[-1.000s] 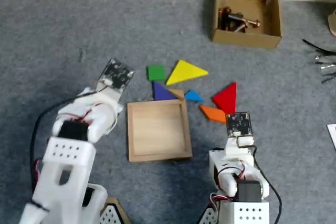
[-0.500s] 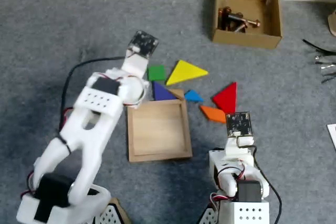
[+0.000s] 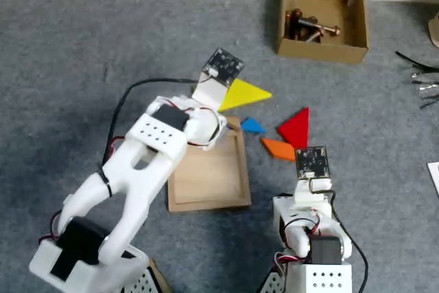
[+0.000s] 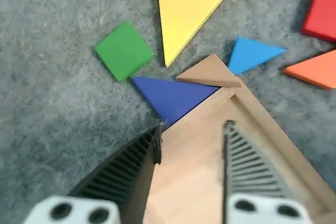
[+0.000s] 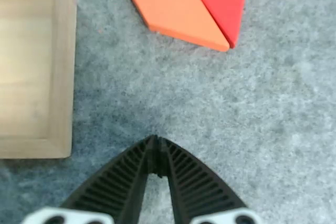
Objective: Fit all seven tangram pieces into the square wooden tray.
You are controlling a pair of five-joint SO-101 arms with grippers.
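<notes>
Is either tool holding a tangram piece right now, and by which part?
Nothing is held. The left tool is open over a corner of the wooden tray; the right tool is shut on nothing over the carpet.

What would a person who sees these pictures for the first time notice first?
The bright pieces catch the eye first: the yellow triangle, green square and dark blue triangle lie on the grey carpet at one corner of the wooden tray. The left gripper hangs open above that corner. The right gripper is shut over the carpet, near the orange piece.
</notes>
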